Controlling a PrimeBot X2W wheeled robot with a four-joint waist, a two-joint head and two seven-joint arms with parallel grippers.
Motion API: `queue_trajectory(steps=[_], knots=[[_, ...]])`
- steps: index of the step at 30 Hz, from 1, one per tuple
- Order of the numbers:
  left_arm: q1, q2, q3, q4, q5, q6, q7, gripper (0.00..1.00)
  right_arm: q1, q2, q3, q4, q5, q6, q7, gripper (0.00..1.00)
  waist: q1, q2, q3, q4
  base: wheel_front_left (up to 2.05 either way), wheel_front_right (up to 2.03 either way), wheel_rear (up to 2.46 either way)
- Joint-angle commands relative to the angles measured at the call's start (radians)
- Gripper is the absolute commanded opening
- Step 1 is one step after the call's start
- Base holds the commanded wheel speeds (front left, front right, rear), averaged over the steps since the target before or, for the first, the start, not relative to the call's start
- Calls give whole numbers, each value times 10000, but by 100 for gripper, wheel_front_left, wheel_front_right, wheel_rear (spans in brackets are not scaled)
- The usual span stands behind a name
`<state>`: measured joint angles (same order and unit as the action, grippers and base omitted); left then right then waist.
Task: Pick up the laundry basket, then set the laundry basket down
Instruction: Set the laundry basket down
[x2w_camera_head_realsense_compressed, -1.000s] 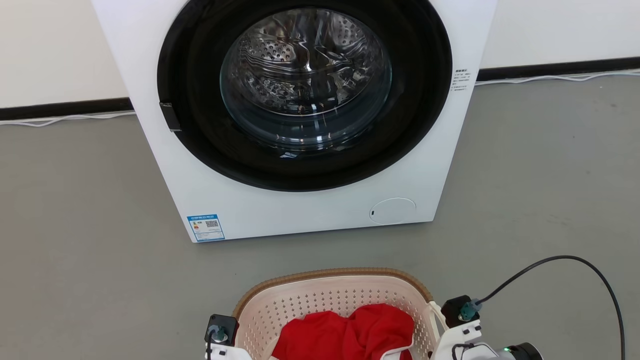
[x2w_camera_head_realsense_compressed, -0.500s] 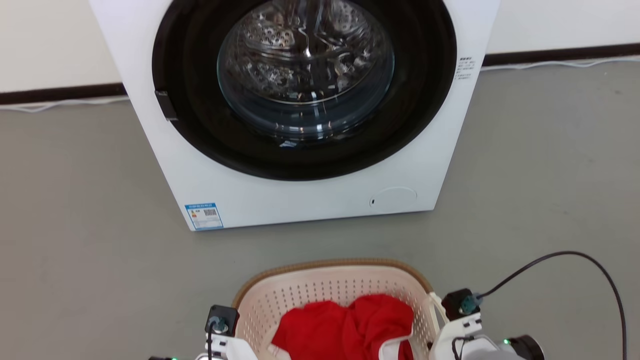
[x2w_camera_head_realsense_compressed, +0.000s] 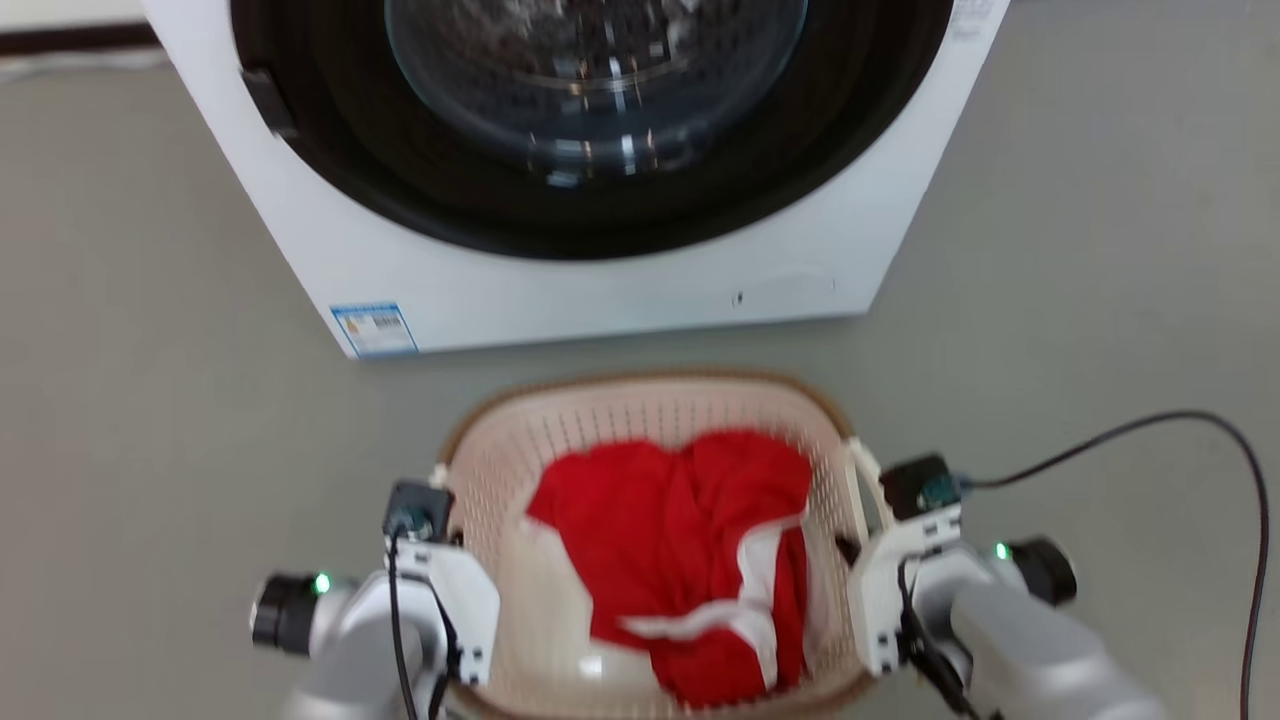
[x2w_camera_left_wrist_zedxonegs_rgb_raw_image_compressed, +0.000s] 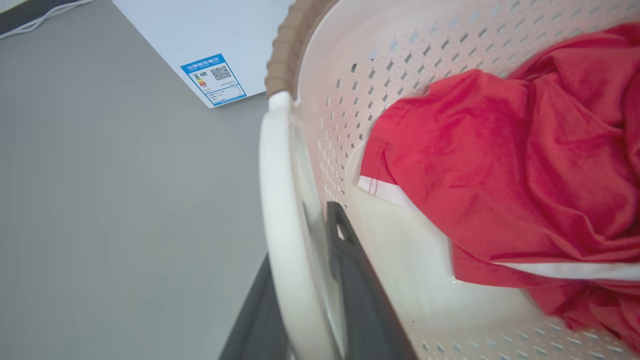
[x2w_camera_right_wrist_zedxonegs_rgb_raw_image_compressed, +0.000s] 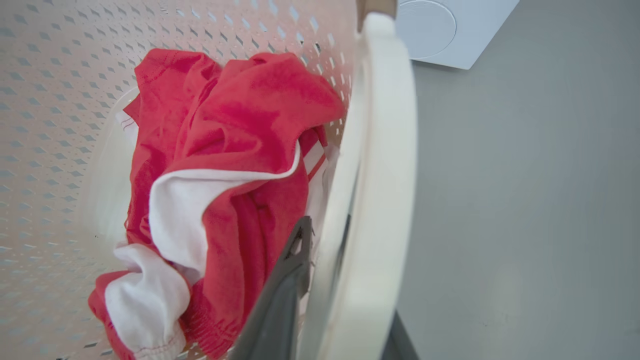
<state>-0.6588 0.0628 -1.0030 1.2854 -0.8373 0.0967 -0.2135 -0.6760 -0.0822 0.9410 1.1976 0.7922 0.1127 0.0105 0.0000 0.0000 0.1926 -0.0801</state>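
— Item one, basket (x2w_camera_head_realsense_compressed: 600, 425): what have you got?
— You've got cream plastic, perforated, smooth, faint sheen. Rim (x2w_camera_left_wrist_zedxonegs_rgb_raw_image_compressed: 287, 45): brown, woven-look ribbing, matt. Handle (x2w_camera_left_wrist_zedxonegs_rgb_raw_image_compressed: 277, 200): white plastic, smooth, glossy.
— And inside it?
— Shirt (x2w_camera_head_realsense_compressed: 660, 520): red cloth with white trim, soft, matt, creased.
— Round about?
— Washer (x2w_camera_head_realsense_compressed: 560, 285): you can log a white panel, smooth, satin. Door ring (x2w_camera_head_realsense_compressed: 340, 130): black, smooth. Door glass (x2w_camera_head_realsense_compressed: 600, 70): clear, glossy, reflective. Label (x2w_camera_left_wrist_zedxonegs_rgb_raw_image_compressed: 213, 80): printed sticker, smooth. Floor (x2w_camera_head_realsense_compressed: 150, 350): grey, matt, even. Cable (x2w_camera_head_realsense_compressed: 1150, 420): black, smooth. Forearm (x2w_camera_head_realsense_compressed: 1030, 640): pale grey casing, smooth.

One washing machine (x2w_camera_head_realsense_compressed: 600, 270), one laundry basket (x2w_camera_head_realsense_compressed: 640, 392), one red garment (x2w_camera_head_realsense_compressed: 665, 520), two claws (x2w_camera_left_wrist_zedxonegs_rgb_raw_image_compressed: 300, 240) (x2w_camera_right_wrist_zedxonegs_rgb_raw_image_compressed: 345, 260).
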Motion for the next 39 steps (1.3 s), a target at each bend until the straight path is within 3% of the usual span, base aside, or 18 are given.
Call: queue_trajectory(steps=[1, 11, 23, 39], knots=[[-540, 72, 135, -111, 78, 16, -178, 0, -268, 319, 179, -405, -119, 180, -315, 0, 0, 0, 560, -88, 0, 0, 0], [-2164, 288, 388, -212, 272, 108, -467, 0, -1891, 319, -31, 116, -507, 180, -1426, 0, 0, 0, 2932, -20, 0, 0, 0], [-3836, 637, 1114, -1375, 1233, 620, -481, 0, -3905, 319, -593, 764, -1247, 180, -2382, 0, 0, 0, 5815, 285, 0, 0, 0], [-4653, 878, 2377, -2504, 2752, 1137, -482, 0, -4783, 319, -2050, 928, -2642, 180, -2711, 0, 0, 0, 7282, 421, 0, 0, 0]])
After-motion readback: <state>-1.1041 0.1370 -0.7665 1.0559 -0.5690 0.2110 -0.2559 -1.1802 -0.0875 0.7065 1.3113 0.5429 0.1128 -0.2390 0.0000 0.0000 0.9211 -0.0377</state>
